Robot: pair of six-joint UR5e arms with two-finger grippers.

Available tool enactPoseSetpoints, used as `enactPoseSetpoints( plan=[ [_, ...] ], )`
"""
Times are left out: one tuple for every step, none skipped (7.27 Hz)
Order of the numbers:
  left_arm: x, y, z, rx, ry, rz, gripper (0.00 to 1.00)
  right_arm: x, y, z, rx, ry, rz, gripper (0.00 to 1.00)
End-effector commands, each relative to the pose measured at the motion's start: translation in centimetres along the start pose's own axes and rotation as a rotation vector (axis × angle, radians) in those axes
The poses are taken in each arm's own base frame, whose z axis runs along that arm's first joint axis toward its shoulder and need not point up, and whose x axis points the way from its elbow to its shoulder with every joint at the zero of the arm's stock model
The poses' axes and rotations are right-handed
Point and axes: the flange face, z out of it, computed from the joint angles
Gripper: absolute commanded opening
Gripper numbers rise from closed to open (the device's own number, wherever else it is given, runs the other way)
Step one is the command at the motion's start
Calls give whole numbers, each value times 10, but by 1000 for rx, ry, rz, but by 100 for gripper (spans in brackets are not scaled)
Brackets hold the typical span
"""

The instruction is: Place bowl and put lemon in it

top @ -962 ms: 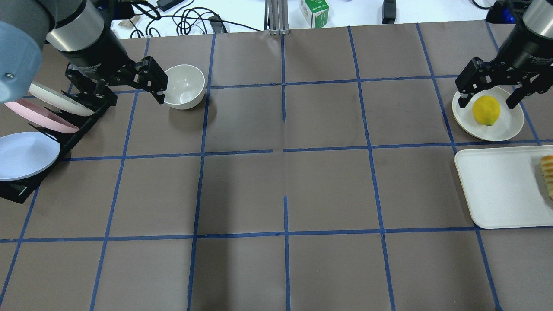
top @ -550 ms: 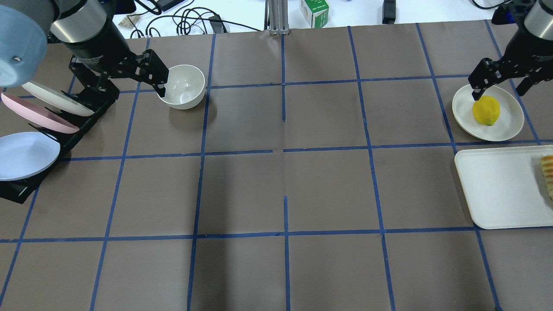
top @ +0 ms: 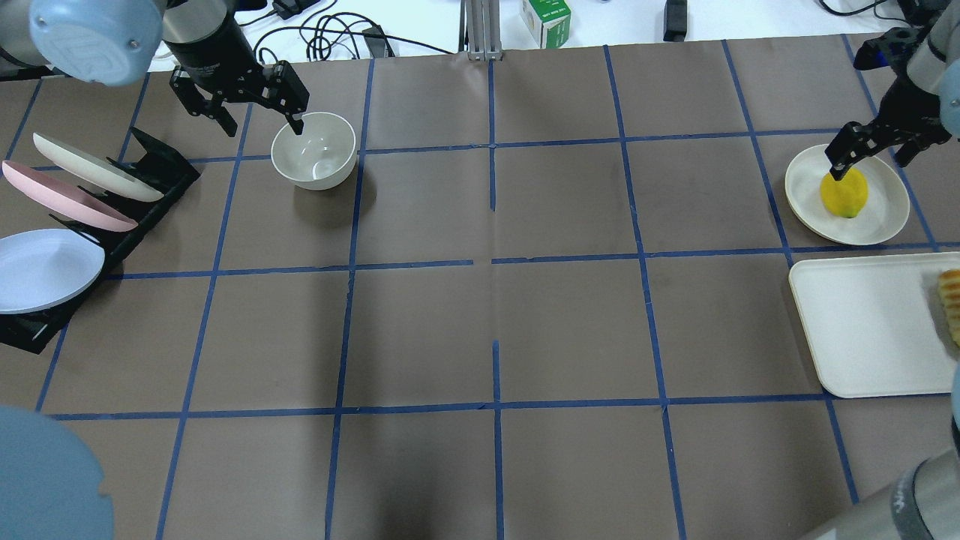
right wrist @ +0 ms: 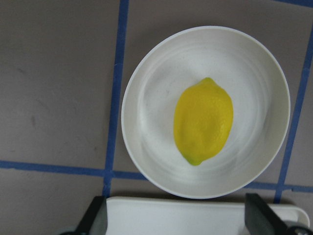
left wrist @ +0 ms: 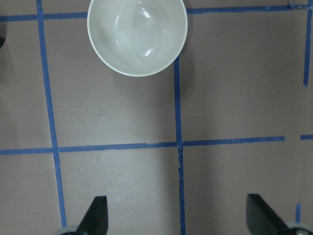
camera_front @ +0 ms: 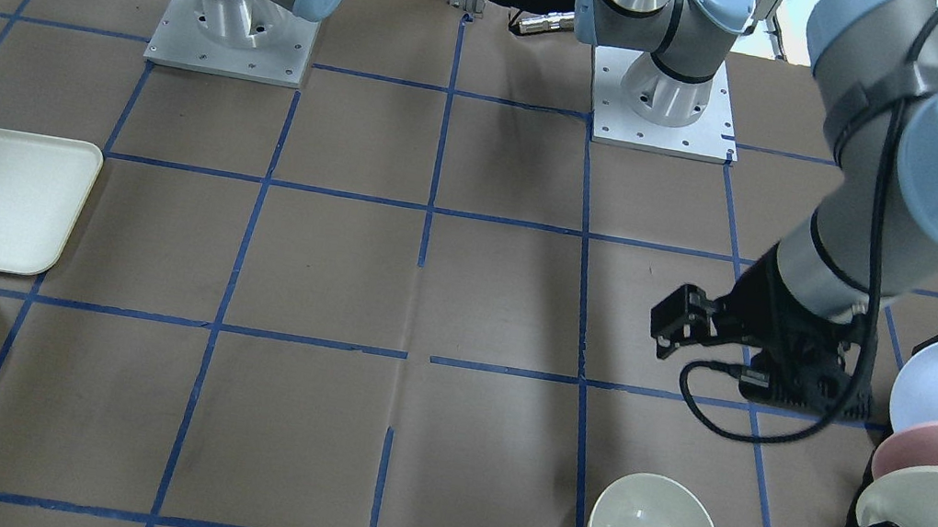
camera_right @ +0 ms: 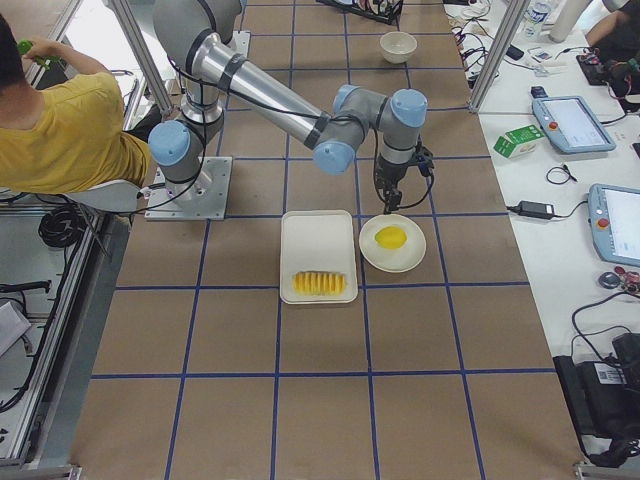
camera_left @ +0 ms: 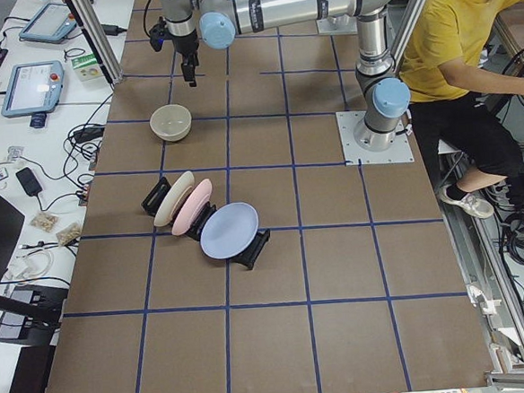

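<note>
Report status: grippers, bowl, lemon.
Left gripper open, empty, near bowl. Right gripper open, above lemon. Bowl upright, empty; lemon on round plate. Nothing seen between them.

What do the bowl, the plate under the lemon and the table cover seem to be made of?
The bowl: glazed ceramic or hard glossy plastic; off-white, with sharp light spots on its inner wall. The plate under the lemon: matte, faintly speckled cream; perhaps melamine, hard to tell. The table cover: dull brown paper or thin card, with seams and blue tape lines.
</note>
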Motion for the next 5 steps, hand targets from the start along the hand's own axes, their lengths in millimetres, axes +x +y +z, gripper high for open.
enactPoseSetpoints(
  plan=[
    [-86,-52,75,54,67,-9,100,38,-2,49,3,-2,-54,100],
    [-97,-74,100,67,61,-2,100,42,-6,69,-8,-13,-56,100],
    [-103,-92,123,57,58,28,100,41,-9,80,-14,-26,-45,100],
    [-106,-98,152,35,62,51,100,40,-9,87,-22,-36,-29,100],
    [-108,-102,174,43,59,53,100,41,-11,94,-29,-42,-30,100]
  ],
)
